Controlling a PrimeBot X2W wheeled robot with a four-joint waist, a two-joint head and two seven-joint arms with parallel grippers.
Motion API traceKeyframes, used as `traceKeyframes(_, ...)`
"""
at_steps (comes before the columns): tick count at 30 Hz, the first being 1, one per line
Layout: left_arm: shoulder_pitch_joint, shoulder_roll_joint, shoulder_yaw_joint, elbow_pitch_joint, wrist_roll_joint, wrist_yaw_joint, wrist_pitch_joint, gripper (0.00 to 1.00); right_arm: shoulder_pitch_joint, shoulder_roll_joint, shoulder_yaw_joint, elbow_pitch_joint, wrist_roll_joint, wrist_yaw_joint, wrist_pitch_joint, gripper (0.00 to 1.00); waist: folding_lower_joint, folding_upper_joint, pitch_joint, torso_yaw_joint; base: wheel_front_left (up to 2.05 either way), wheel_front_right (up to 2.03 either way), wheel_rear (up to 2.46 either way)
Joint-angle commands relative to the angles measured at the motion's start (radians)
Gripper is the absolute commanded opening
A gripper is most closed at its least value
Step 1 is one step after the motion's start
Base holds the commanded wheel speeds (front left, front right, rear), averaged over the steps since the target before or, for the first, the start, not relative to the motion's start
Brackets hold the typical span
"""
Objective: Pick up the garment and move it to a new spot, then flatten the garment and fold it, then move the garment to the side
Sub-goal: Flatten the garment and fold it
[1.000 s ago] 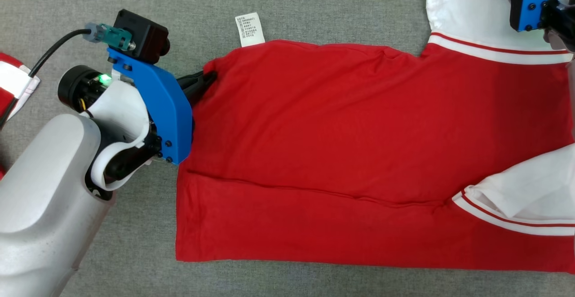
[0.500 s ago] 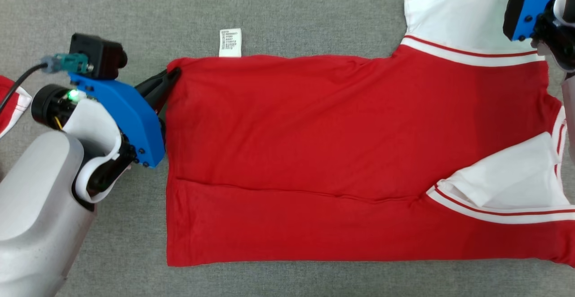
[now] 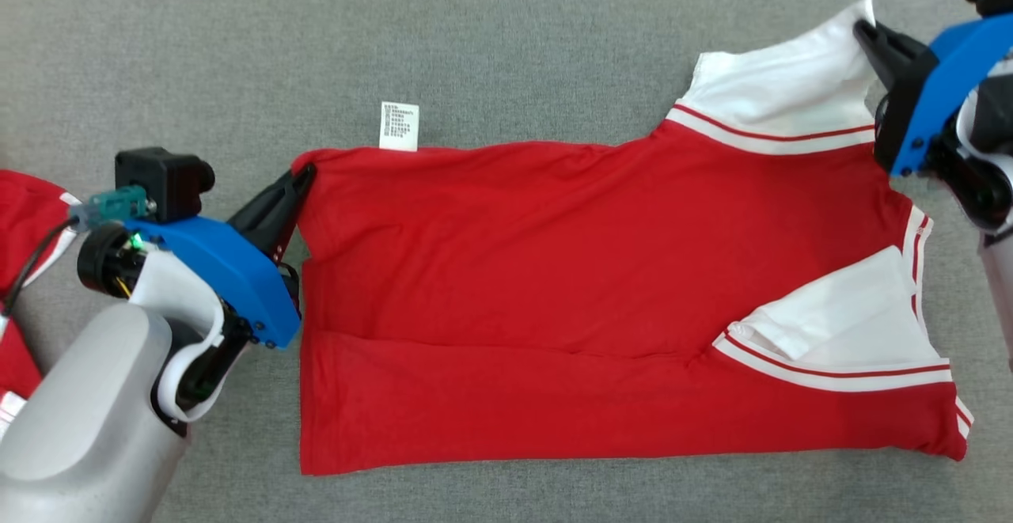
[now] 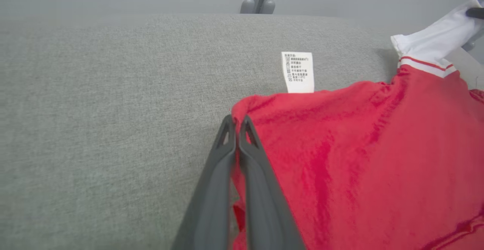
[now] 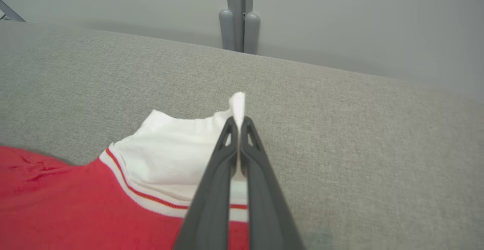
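Right, so we've got the garment (image 3: 554, 270), a red tee with white sleeves, lying mostly flat across the grey fabric worktop (image 3: 475, 32). The hem end is on our left and the sleeve end on our right. The near long edge looks folded over onto the body, with a crease running along it.

Our left fingers (image 3: 273, 206) are pinched fully together on the far corner of the hem. The left wrist view has that red corner bunched right at the tips (image 4: 227, 148). The white care label (image 3: 399, 126) sticks out past the far edge, just beside that corner.

Our right fingers (image 3: 886, 44) are clamped tight too, on the tip of the far sleeve (image 3: 783, 88). From the right wrist a little peak of white cloth pokes up between the tips (image 5: 223, 159), so that sleeve is pulled up and outward. The near sleeve (image 3: 839, 325) is folded in over the red body.

Another red and white piece of clothing (image 3: 32, 206) sits at the left edge, well apart from ours.
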Motion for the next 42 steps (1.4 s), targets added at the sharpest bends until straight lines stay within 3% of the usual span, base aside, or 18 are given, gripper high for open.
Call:
traceKeyframes(1, 0.021, 0.002, -0.003, 0.0, 0.0, 0.001, -0.016, 0.0, 0.031, -0.014, 0.004, -0.014, 0.013, 0.0, -0.006, 0.0, 0.0, 0.0, -0.016, -0.006, 0.0, 0.0, 0.0)
traceKeyframes(8, 0.092, 0.024, -0.048, 0.001, 0.01, -0.001, -0.118, 0.0, 0.197, -0.068, -0.012, -0.143, 0.088, 0.0, -0.007, 0.0, 0.0, 0.0, -0.074, -0.012, 0.0, 0.0, 0.0)
traceKeyframes(14, 0.114, 0.062, -0.108, 0.027, 0.029, -0.002, -0.198, 0.0, 0.358, -0.078, -0.061, -0.265, 0.123, 0.0, 0.009, 0.0, 0.0, 0.0, -0.095, -0.023, 0.0, 0.0, 0.0)
traceKeyframes(22, 0.128, 0.113, -0.192, 0.075, 0.071, -0.002, -0.276, 0.0, 0.552, -0.035, -0.157, -0.406, 0.125, 0.0, 0.042, 0.0, 0.0, 0.0, -0.116, -0.035, 0.0, 0.0, 0.0)
traceKeyframes(37, 0.129, 0.102, -0.231, 0.153, 0.109, 0.005, -0.358, 0.0, 0.819, 0.084, -0.307, -0.66, 0.086, 0.0, 0.193, 0.0, 0.0, 0.0, -0.146, -0.046, 0.0, 0.0, 0.0)
traceKeyframes(38, 0.132, 0.101, -0.23, 0.161, 0.111, 0.01, -0.364, 0.19, 0.829, 0.092, -0.312, -0.672, 0.083, 0.0, 0.201, 0.0, 0.0, 0.0, -0.149, -0.047, 0.0, 0.0, 0.0)
traceKeyframes(39, 0.136, 0.099, -0.23, 0.166, 0.114, 0.015, -0.369, 0.53, 0.839, 0.1, -0.317, -0.679, 0.08, 0.0, 0.21, 0.45, 0.0, 0.0, -0.152, -0.048, 0.0, 0.0, 0.0)
traceKeyframes(40, 0.143, 0.095, -0.229, 0.17, 0.114, 0.02, -0.376, 0.98, 0.849, 0.107, -0.32, -0.684, 0.077, 0.0, 0.22, 1.0, 0.0, 0.0, -0.156, -0.049, 0.0, 0.0, 0.0)
traceKeyframes(42, 0.156, 0.086, -0.225, 0.173, 0.108, 0.031, -0.386, 1.0, 0.866, 0.118, -0.327, -0.697, 0.069, 0.0, 0.231, 1.0, 0.0, 0.0, -0.164, -0.05, 0.0, 0.0, 0.0)
